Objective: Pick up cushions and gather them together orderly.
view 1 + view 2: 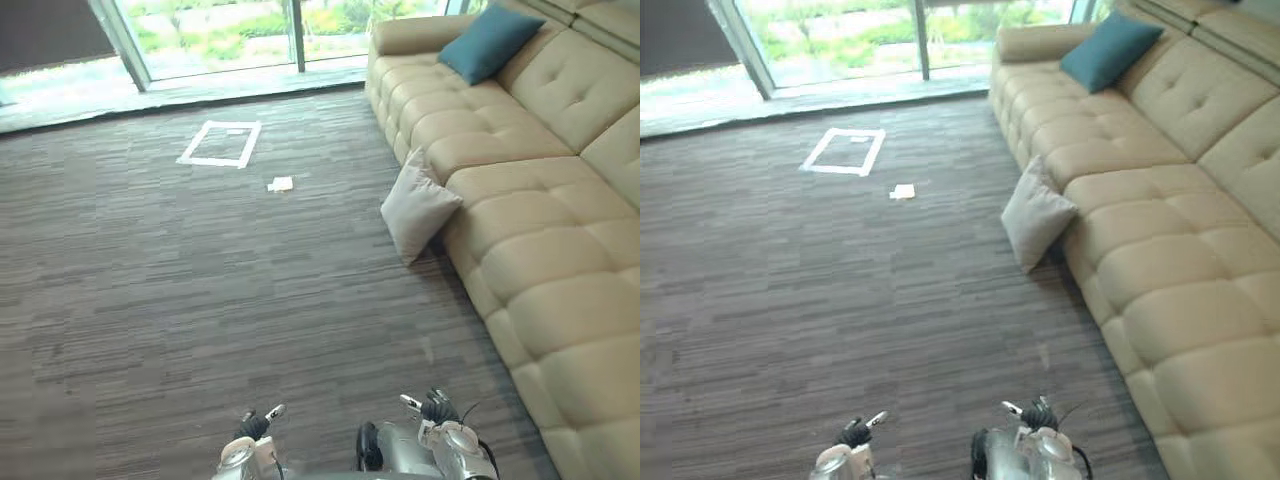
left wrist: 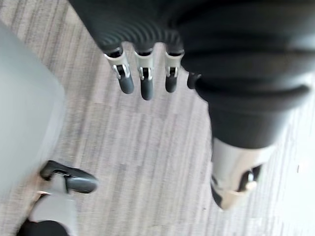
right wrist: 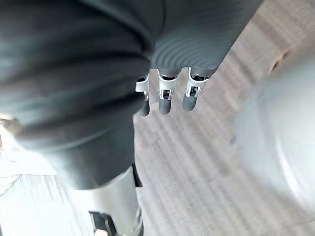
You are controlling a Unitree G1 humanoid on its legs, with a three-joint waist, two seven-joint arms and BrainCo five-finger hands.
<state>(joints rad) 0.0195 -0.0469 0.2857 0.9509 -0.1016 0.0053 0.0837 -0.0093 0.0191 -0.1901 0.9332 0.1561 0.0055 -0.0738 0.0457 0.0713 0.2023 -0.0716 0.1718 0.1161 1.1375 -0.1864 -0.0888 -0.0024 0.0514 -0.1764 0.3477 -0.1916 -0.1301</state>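
Note:
A pale grey cushion (image 1: 418, 205) stands on the carpet, leaning against the front of the beige sofa (image 1: 545, 215). A teal cushion (image 1: 490, 42) rests on the sofa's far end by the armrest. My left hand (image 1: 252, 430) and right hand (image 1: 436, 409) hang low at the near edge of the eye views, well short of both cushions. In the left wrist view the left hand's fingers (image 2: 141, 81) are held straight over bare carpet, holding nothing. In the right wrist view the right hand's fingers (image 3: 165, 96) are likewise straight, with nothing in them.
A white tape square (image 1: 220, 143) is marked on the carpet further ahead, with a small white scrap (image 1: 281, 184) beside it. Tall glass windows (image 1: 220, 30) close off the far side. The sofa runs along the whole right side.

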